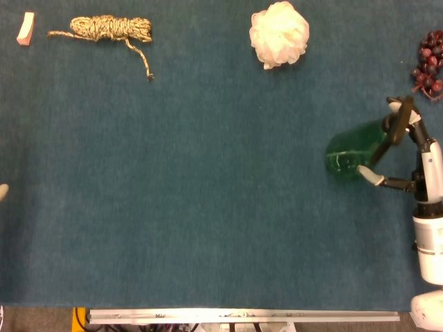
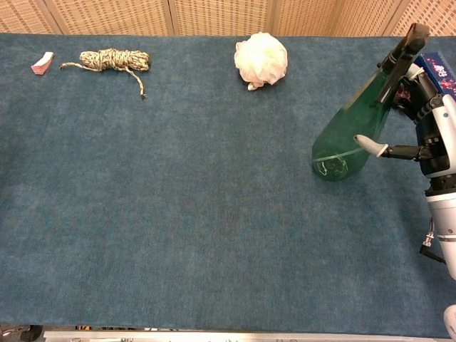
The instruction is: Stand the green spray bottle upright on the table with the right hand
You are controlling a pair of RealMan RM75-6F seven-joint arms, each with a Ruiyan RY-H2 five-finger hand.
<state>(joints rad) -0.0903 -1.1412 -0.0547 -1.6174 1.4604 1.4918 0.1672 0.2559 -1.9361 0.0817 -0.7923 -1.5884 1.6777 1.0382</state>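
Right hand (image 2: 427, 121) grasps the green spray bottle (image 2: 349, 139) near its neck, base resting on the table (image 2: 199, 214) at right, body tilted toward the hand

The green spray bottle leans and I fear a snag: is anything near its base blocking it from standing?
Nothing visible does. The green plastic spray bottle tilts toward the right robot hand, on bare blue table cloth; the white mesh sponge lies well apart.
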